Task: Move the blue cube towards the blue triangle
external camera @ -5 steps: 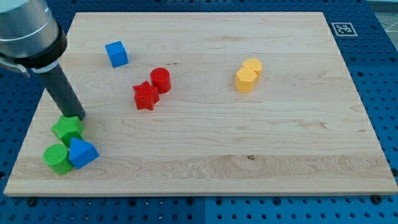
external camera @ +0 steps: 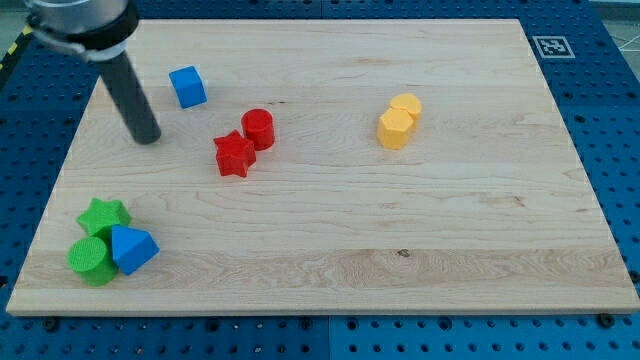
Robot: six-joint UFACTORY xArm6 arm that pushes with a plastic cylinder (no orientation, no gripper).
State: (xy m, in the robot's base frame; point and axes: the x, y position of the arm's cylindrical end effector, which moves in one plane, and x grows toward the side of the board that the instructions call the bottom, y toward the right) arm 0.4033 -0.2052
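Note:
The blue cube (external camera: pixel 187 86) sits near the view's top left of the wooden board (external camera: pixel 330 270). The blue triangle (external camera: pixel 132 248) lies at the bottom left, touching a green star (external camera: pixel 104 215) and a green cylinder (external camera: pixel 91 258). My tip (external camera: pixel 149 138) rests on the board below and left of the blue cube, apart from it, and well above the green and blue cluster.
A red star (external camera: pixel 234 154) and a red cylinder (external camera: pixel 258 129) stand together right of my tip. Two yellow blocks (external camera: pixel 399 121) sit side by side at the upper right. A marker tag (external camera: pixel 552 46) lies off the board's top right corner.
My tip has moved up and a little right, away from the green star and towards the blue cube. The green blocks have moved slightly.

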